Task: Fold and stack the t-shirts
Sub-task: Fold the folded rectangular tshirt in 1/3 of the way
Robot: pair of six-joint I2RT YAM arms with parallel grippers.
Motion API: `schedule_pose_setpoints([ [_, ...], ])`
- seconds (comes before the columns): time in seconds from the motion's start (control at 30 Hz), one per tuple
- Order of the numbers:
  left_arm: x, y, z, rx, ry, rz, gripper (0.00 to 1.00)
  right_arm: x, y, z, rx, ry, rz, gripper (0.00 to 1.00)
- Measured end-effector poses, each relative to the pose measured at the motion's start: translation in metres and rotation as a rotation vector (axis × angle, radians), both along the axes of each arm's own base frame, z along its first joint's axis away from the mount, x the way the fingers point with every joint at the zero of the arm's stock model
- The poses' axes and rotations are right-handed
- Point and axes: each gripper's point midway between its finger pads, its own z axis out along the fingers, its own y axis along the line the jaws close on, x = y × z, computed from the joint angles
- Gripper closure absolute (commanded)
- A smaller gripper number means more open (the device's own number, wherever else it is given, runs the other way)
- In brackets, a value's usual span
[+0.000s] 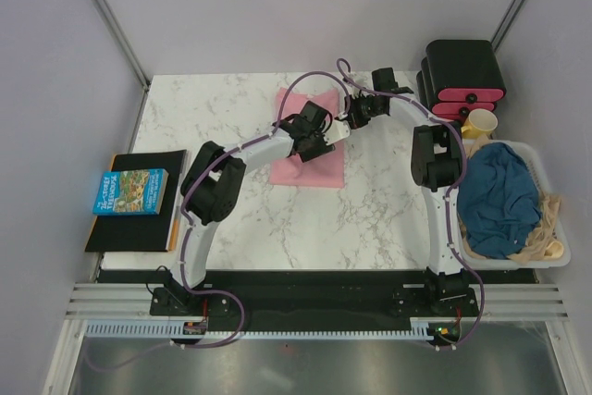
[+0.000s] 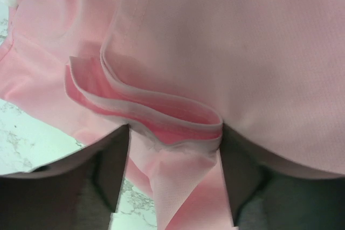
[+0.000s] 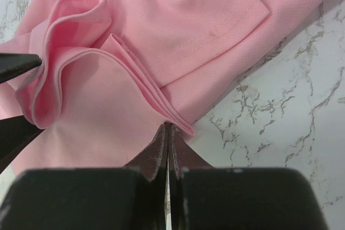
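The light pink t-shirt lies partly folded into a narrow rectangle at the middle of the marble table, with several hemmed layers bunched up along one edge. The dark teal-blue t-shirt sits crumpled in a white bin at the table's right side.

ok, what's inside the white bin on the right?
A crumpled dark teal-blue t-shirt fills most of the white bin. Tan stringy material pokes out along the shirt's right side. Whatever lies under the shirt is covered.
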Motion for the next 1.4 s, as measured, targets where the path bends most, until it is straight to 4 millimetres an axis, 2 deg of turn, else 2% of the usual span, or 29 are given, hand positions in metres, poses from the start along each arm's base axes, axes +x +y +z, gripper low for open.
schedule_pose_setpoints([
  [0.1, 0.001, 0.001, -0.002, 0.003, -0.003, 0.010, 0.47, 0.001, 0.000, 0.000, -0.002, -0.003, -0.002, 1.00],
  [0.2, 0.002, 0.002, -0.001, 0.007, -0.006, 0.013, 0.62, 0.001, 0.000, 0.000, -0.003, -0.004, -0.003, 1.00],
  [0.23, 0.002, 0.002, -0.001, 0.006, -0.007, 0.014, 0.72, 0.001, 0.000, 0.000, -0.003, -0.004, -0.004, 1.00],
  [0.3, 0.002, 0.002, -0.001, 0.008, -0.009, 0.016, 0.83, 0.001, 0.000, 0.000, -0.004, -0.004, -0.004, 1.00],
  [0.33, 0.003, 0.002, -0.001, 0.010, -0.010, 0.018, 0.93, 0.001, 0.000, 0.000, -0.003, -0.005, -0.003, 1.00],
  [0.37, 0.003, 0.003, -0.001, 0.012, -0.012, 0.020, 0.98, 0.001, 0.000, 0.000, -0.004, -0.005, -0.003, 1.00],
  [0.63, 0.010, 0.012, 0.005, 0.043, -0.053, 0.062, 0.97, 0.001, 0.004, -0.002, -0.019, -0.009, -0.002, 1.00],
  [0.8, 0.019, 0.019, 0.022, 0.051, -0.114, 0.105, 0.90, 0.001, 0.004, -0.003, -0.031, -0.011, -0.007, 1.00],
  [0.87, 0.023, 0.021, 0.031, 0.047, -0.146, 0.124, 0.84, 0.001, 0.005, -0.004, -0.036, -0.012, -0.008, 1.00],
  [1.0, 0.034, 0.027, 0.045, 0.041, -0.205, 0.165, 0.80, 0.001, 0.006, -0.005, -0.045, -0.014, -0.009, 1.00],
  [1.2, 0.043, 0.040, 0.052, 0.060, -0.246, 0.218, 0.75, 0.002, 0.007, -0.006, -0.055, -0.019, -0.011, 1.00],
  [1.27, 0.046, 0.045, 0.053, 0.070, -0.254, 0.233, 0.68, 0.002, 0.007, -0.006, -0.057, -0.019, -0.012, 1.00],
  [1.4, 0.052, 0.054, 0.054, 0.087, -0.277, 0.260, 0.63, 0.002, 0.007, -0.007, -0.057, -0.020, -0.012, 1.00],
])
